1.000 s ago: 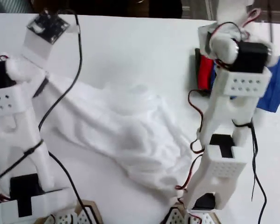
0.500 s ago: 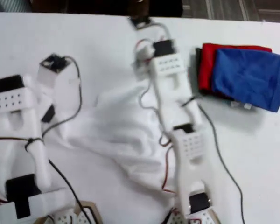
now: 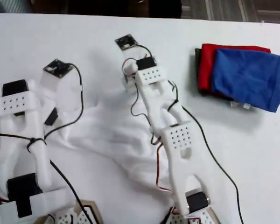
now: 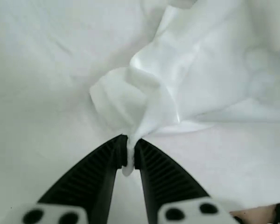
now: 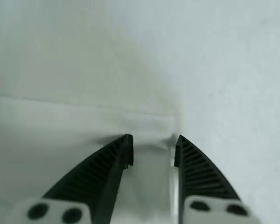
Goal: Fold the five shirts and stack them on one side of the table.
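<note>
The table (image 3: 252, 154) is white and matte, and it runs from side to side across the high view. Its far edge makes a straight line near the top of that view. Beyond the edge lies a dark strip (image 3: 107, 6). To the right of the strip is a brown surface (image 3: 224, 9) crossed by pale lines. At the far left corner, past the table, shows a grey-blue ribbed patch (image 3: 9, 5). A brown board (image 3: 92, 208) sits at the table's near edge.

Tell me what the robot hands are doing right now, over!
Left gripper shut on white shirt, pinching a fold. Right gripper open at the shirt's edge. Shirt crumpled, not folded. Folded stack sits apart, out of the way.
</note>
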Tool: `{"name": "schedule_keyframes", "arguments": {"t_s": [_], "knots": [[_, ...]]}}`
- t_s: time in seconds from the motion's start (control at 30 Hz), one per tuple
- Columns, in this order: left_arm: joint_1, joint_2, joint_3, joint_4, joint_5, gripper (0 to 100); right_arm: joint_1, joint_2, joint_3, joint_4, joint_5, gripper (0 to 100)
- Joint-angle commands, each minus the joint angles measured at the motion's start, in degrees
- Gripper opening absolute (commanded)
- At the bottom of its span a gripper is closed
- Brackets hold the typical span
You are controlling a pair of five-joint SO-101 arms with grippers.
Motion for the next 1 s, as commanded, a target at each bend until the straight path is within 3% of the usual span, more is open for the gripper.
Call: {"name": "schedule_keyframes", "arguments": {"t_s": [0.0,0.13,0.27,0.37,0.63,0.97], "knots": [[-0.3,-2.4,-0.1,-1.2,0.0,3,-0.8,0.1,-0.4,0.5,-0.3,15.5],[-0.3,-2.4,-0.1,-1.4,0.0,3,-1.5,0.2,-0.4,2.3,0.1,15.5],[-0.3,-2.4,-0.1,-1.3,0.0,3,-2.7,0.3,-0.4,5.5,5.7,14.6],[-0.3,-2.4,-0.1,-1.1,0.0,3,-3.1,0.5,-0.4,7.0,9.0,1.9],[-0.4,-2.4,-0.5,-0.6,0.1,3,0.6,-2.9,-4.7,8.4,9.0,1.9],[1.8,-2.4,-17.2,12.1,0.6,3,6.4,-12.4,-24.4,23.9,9.4,1.9]]}}
